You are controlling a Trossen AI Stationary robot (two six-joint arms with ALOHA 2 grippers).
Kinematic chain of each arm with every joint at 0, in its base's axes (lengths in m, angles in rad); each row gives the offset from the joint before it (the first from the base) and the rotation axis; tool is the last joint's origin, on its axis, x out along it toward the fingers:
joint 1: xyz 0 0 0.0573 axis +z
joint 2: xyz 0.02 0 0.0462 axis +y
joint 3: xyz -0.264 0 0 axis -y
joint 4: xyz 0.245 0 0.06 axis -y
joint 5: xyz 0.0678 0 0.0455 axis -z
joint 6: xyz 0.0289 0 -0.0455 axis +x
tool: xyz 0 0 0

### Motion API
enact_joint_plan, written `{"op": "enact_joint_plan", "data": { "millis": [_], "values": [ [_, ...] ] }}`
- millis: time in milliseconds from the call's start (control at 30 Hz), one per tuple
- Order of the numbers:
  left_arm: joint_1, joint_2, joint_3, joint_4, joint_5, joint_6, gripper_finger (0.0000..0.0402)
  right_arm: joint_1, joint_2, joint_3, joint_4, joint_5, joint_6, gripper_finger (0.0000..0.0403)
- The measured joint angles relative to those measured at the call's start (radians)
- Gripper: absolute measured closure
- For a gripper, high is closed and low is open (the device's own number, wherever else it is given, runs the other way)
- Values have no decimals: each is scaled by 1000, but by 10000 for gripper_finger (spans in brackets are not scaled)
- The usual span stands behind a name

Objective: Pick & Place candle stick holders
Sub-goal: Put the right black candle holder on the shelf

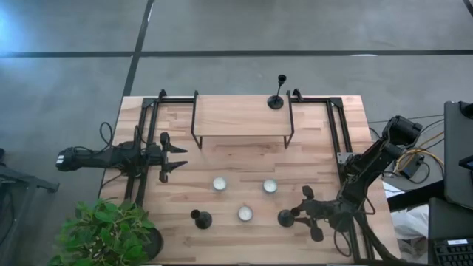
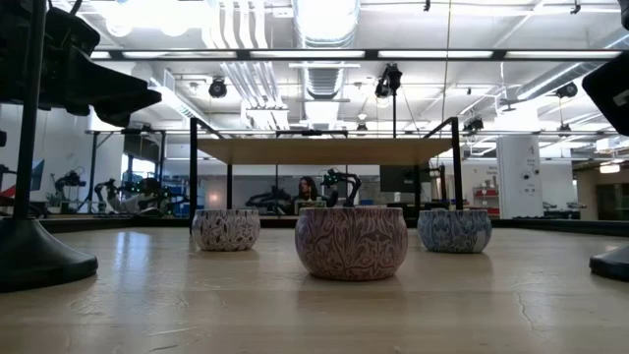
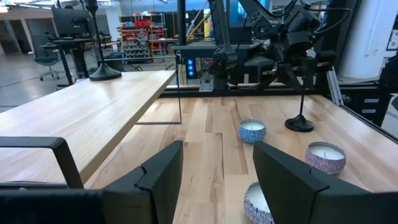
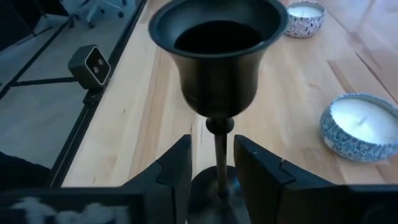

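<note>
Three black candle stick holders show. One (image 1: 277, 100) stands by its round base on the raised wooden shelf (image 1: 240, 118) at the far side. Another (image 1: 201, 219) stands on the table near the front edge, left of centre. The third (image 1: 285, 218) stands near the front right. My right gripper (image 4: 213, 142) is open around this third holder's thin stem (image 4: 221, 155), below the cup (image 4: 217, 43), one finger on either side with a narrow gap to each. My left gripper (image 1: 181, 157) waits open at the table's left, pointing level across the table.
Three patterned candle tins stand between the arms: two (image 1: 219, 183) (image 1: 270, 185) mid-table and one (image 1: 244, 213) nearer the front, between the two lower holders. Black frame rails (image 1: 336, 133) run along both sides. A potted plant (image 1: 103, 229) sits at the front left corner.
</note>
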Motion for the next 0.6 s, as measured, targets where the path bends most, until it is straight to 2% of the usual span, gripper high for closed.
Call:
{"op": "enact_joint_plan", "data": {
  "millis": [267,467,600],
  "values": [
    [0,0,0,0,0,0,200,0,-2,1,-2,2,-7,383],
    [0,0,0,0,0,0,200,-1,-13,10,-3,-4,-4,391],
    [0,0,0,0,0,0,200,-12,-71,30,-5,-6,-5,392]
  ]
}}
